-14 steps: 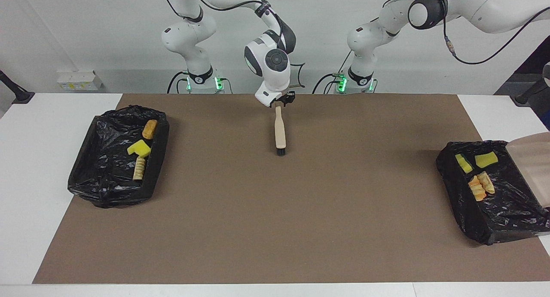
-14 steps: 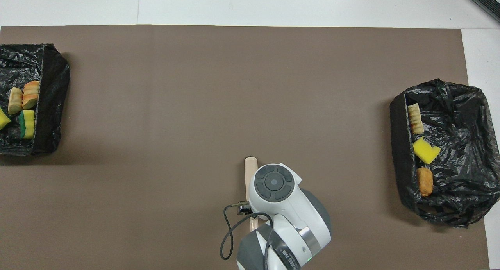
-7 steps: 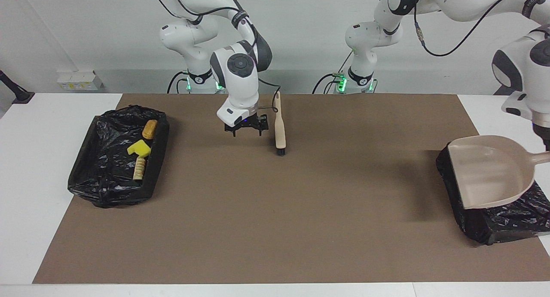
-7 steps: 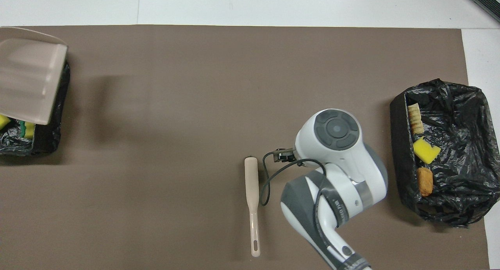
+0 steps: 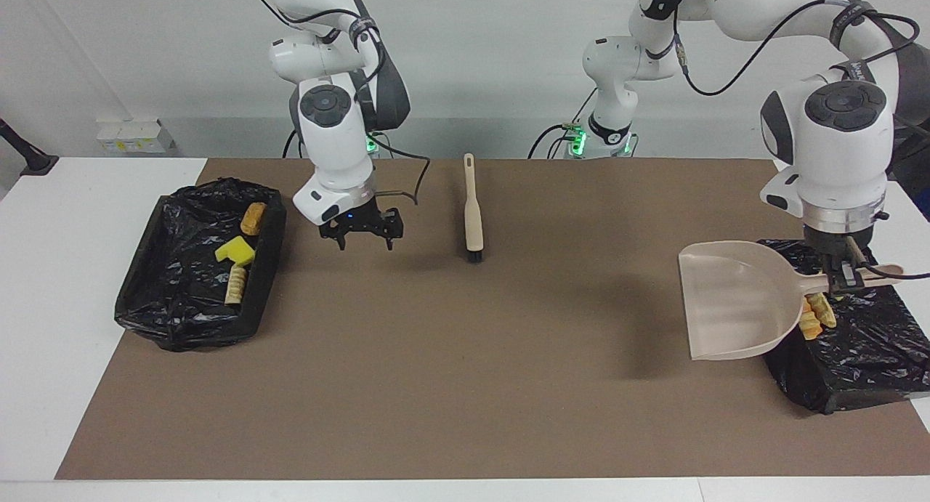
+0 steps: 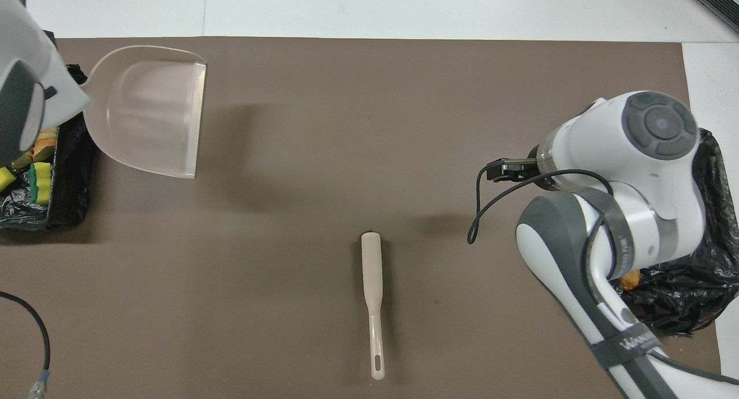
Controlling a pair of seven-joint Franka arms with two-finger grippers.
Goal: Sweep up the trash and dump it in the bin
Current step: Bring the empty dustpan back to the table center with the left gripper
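Note:
My left gripper [image 5: 843, 275] is shut on the handle of the beige dustpan [image 5: 734, 298]. It holds the pan level in the air, over the mat beside the black-lined bin [image 5: 857, 371] at the left arm's end. Tan and orange trash [image 5: 814, 317] lies in that bin, partly hidden by the pan. The bin [image 5: 167, 269] at the right arm's end holds an orange-brown piece [image 5: 253, 218], a yellow sponge [image 5: 235, 251] and a tan piece [image 5: 235, 284]. My right gripper [image 5: 365, 242] hangs open and empty over the mat beside this bin.
The beige brush [image 5: 473, 211] lies flat on the brown mat [image 5: 465, 386], bristle end away from the robots. Overhead, the dustpan [image 6: 147, 113], the brush [image 6: 372, 278] and yellow-green sponges [image 6: 39, 182] show; the right arm [image 6: 635, 156] covers much of its bin [image 6: 704, 272].
The right gripper has left the brush on the mat and swung toward the bin at its own end. The left arm has carried the dustpan off its bin, out over the mat.

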